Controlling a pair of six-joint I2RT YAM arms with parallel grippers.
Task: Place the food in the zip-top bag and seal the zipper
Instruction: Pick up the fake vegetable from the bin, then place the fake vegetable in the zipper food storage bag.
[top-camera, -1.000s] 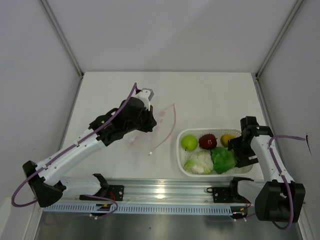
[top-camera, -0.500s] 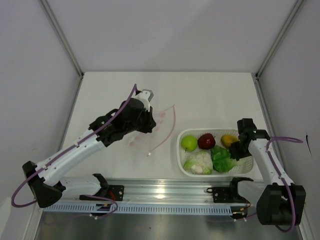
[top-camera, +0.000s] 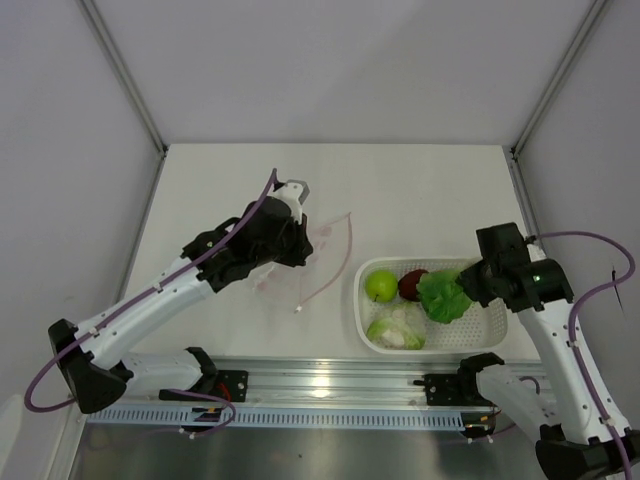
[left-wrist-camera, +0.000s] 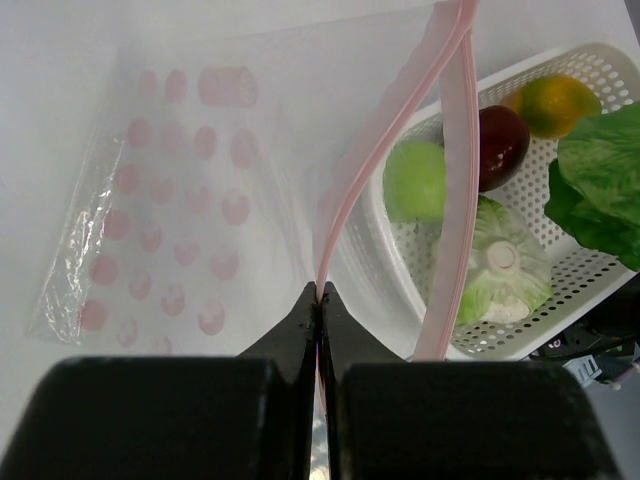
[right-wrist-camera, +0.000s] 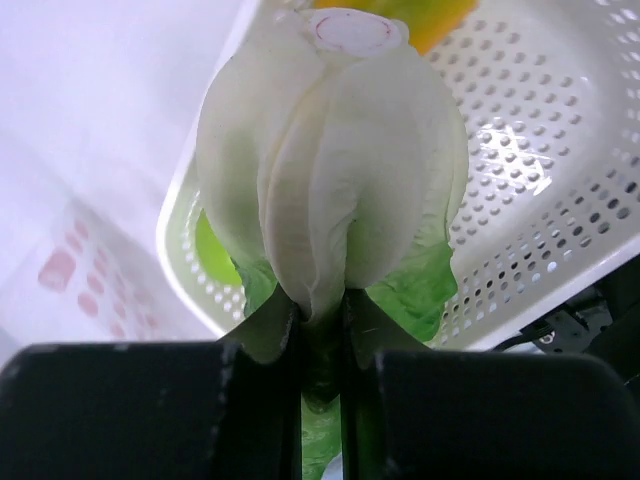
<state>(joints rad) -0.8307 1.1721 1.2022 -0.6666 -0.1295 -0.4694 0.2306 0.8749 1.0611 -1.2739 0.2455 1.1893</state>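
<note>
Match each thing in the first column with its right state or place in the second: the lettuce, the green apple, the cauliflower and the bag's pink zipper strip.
Column one
1. lettuce
2. green apple
3. cauliflower
4. zipper strip

Column two
A. pinched in the left pincer
B. in the far left corner of the basket
C. gripped by the right pincer
D. in the basket's near left corner

Pairs: 1-C, 2-B, 3-D, 4-A

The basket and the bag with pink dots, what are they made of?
The basket looks like stiff white plastic, a bit glossy: its walls are full of neat round holes. The bag looks like thin, clear, shiny plastic film: the table shows through and its edge crinkles.
</note>
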